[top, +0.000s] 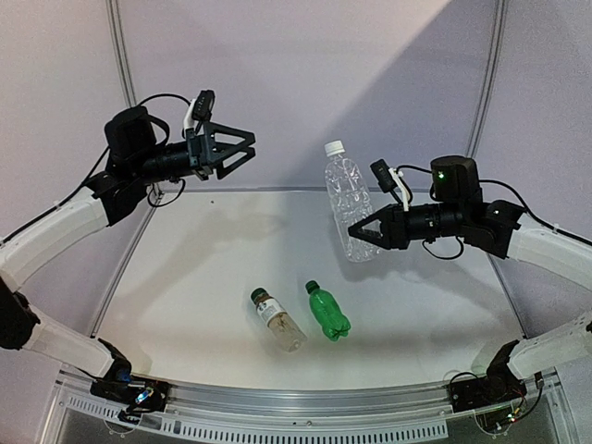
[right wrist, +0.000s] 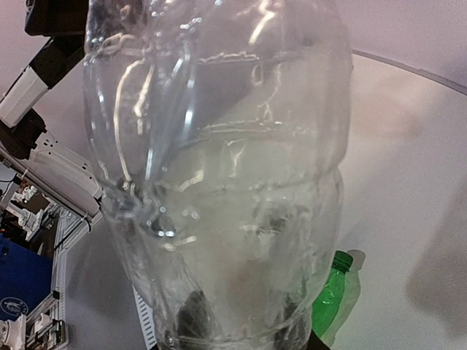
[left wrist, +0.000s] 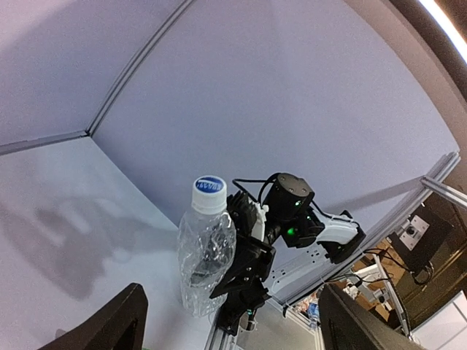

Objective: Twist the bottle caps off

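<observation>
Nearest the arm bases: two bottles lie on their sides on the white table (top: 185, 277), just beside each other but apart.
- Labelled bottle (top: 277, 321): on the left, clear, dark cap (top: 258, 295) on, neck toward the far side.
- Green bottle (top: 328, 313): on the right, green cap (top: 312, 287) on, neck also toward the far side. It shows low in the right wrist view (right wrist: 332, 292).

Farther back, right of centre: the right gripper (top: 356, 235) is clamped on the lower body of the clear ribbed bottle (top: 349, 208).
- The bottle is held roughly upright, leaning a little.
- White cap (top: 334, 147) is on top and nothing touches it.
- The base is clear of the table.
- The bottle fills the right wrist view (right wrist: 219, 182).

Far left, raised high: the left gripper (top: 250, 148) has its jaws wide apart and holds nothing.
- It points toward the held bottle, well apart from it.
- Its own camera sees that bottle (left wrist: 206, 251).
- The cap (left wrist: 209, 191) carries blue print on its top.
</observation>
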`<state>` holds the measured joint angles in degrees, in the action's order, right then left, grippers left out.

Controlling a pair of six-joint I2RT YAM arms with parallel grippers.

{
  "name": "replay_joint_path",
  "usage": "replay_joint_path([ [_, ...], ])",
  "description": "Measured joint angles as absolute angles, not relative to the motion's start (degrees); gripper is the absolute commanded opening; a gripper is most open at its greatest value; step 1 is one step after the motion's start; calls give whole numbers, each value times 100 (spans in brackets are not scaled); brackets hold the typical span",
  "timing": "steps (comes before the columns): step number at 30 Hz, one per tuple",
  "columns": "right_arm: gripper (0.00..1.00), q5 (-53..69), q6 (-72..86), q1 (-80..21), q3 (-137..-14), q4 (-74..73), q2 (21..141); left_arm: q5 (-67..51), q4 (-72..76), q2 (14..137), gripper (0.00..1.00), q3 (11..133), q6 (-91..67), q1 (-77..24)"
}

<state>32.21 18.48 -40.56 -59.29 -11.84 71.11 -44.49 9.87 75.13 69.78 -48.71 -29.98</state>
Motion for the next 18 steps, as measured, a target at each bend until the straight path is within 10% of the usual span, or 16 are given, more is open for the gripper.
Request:
replay_joint_path([
  [18,12,4110,2121,-4056,-5883,-1107,6978,-4606,1168,8412,71,8173,-4731,-3468],
])
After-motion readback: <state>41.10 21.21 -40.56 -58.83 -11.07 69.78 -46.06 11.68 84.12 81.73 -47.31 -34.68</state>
